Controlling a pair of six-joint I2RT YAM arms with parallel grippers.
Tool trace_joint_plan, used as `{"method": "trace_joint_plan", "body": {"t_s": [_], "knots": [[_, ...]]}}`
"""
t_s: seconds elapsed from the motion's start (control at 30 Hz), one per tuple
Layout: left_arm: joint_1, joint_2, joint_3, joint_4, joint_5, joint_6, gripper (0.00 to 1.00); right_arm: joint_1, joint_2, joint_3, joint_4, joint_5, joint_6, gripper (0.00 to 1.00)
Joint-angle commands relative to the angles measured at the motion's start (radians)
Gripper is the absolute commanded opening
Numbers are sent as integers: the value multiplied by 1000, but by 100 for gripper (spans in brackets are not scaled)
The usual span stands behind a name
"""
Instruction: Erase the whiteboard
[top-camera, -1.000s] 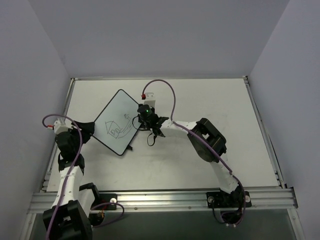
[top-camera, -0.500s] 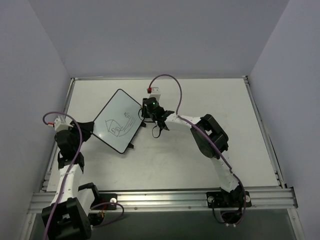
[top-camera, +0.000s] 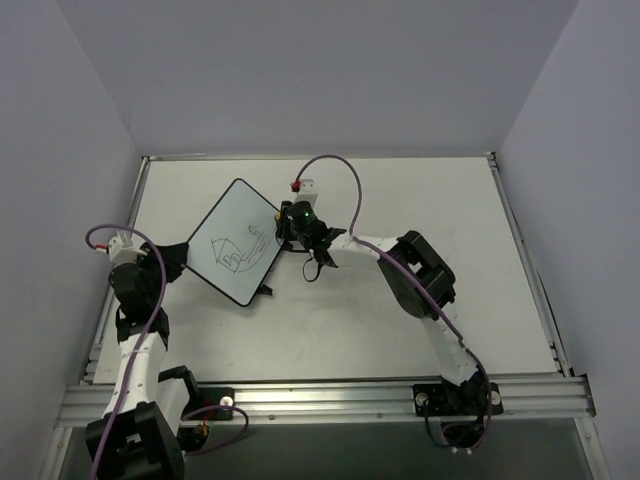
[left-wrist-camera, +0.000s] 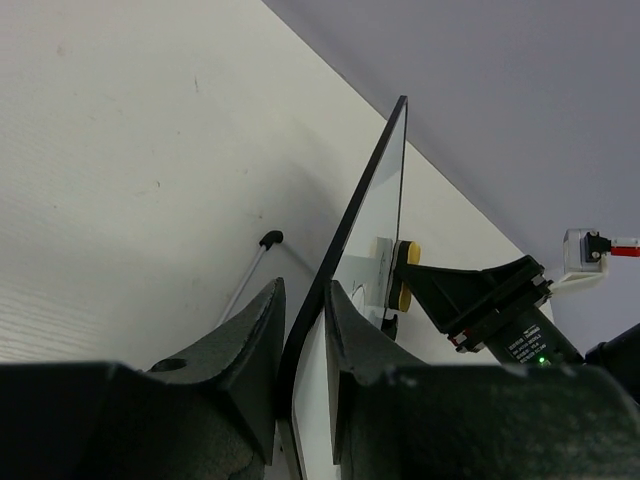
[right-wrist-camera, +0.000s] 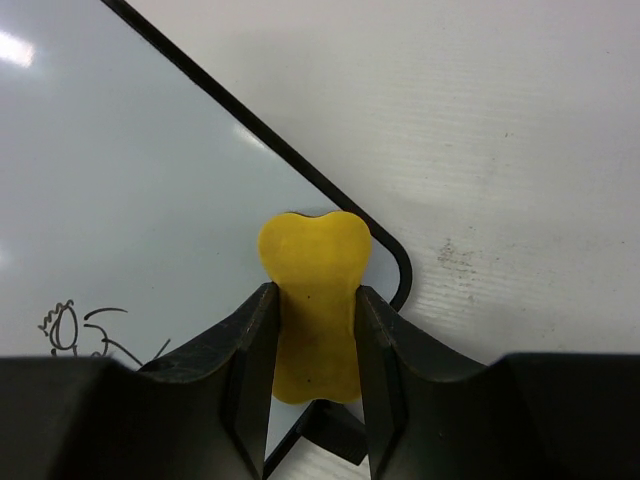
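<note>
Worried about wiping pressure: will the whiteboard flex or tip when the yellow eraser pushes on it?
Probably stiff: the whiteboard shows a straight edge. It might tip, standing steeply tilted, though the left gripper clamps its rim.

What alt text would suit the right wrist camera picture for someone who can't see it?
The right gripper pinches a yellow eraser, its tip at a rounded corner of the whiteboard. A scrap of black line drawing shows lower left; the table lies to the right.

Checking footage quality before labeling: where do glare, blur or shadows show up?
Right wrist: bright glare patch on the whiteboard, upper left. Left wrist: left claw dark and featureless; board shadows the table. Top external: evenly lit, no glare.
</note>
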Motion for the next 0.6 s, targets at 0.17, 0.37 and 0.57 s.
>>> {"method": "trace_joint_plan", "body": {"t_s": [0.17, 0.37, 0.57], "knots": [[-8, -33, -46, 32, -48, 28, 3, 74, 15, 1, 48, -8, 7, 0], [-17, -30, -56, 38, -55, 31, 2, 125, 10, 15, 61, -24, 7, 0], [-19, -44, -62, 21, -58, 37, 10, 165, -15, 3, 73, -30, 17, 0]]}}
